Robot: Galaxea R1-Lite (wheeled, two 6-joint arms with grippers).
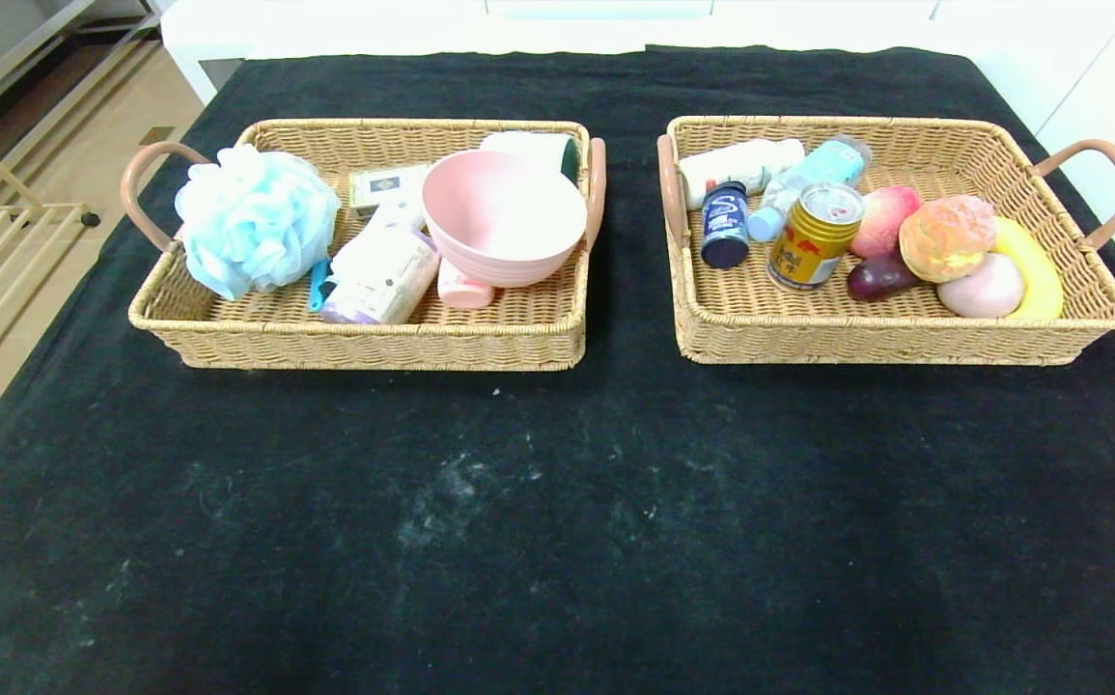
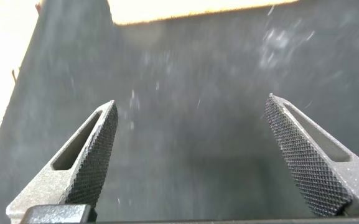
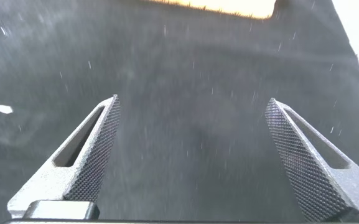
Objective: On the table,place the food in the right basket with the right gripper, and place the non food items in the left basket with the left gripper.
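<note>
The left basket (image 1: 354,338) holds the light blue bath pouf (image 1: 253,217), the pale pink bowl (image 1: 504,217) and the white canister with purple cap (image 1: 381,275). The right basket (image 1: 905,333) holds the gold-and-red can (image 1: 816,236), the orange-brown bun (image 1: 947,237) and the dark blue jar (image 1: 725,224). Neither arm shows in the head view. My left gripper (image 2: 191,112) is open and empty over bare black cloth. My right gripper (image 3: 193,112) is open and empty over bare black cloth.
The right basket also holds a peach (image 1: 883,220), a banana (image 1: 1035,270), a pink round item (image 1: 984,288), a dark plum-like item (image 1: 880,276) and two bottles. The left basket holds small boxes. The black-draped table (image 1: 557,502) stretches in front of both baskets.
</note>
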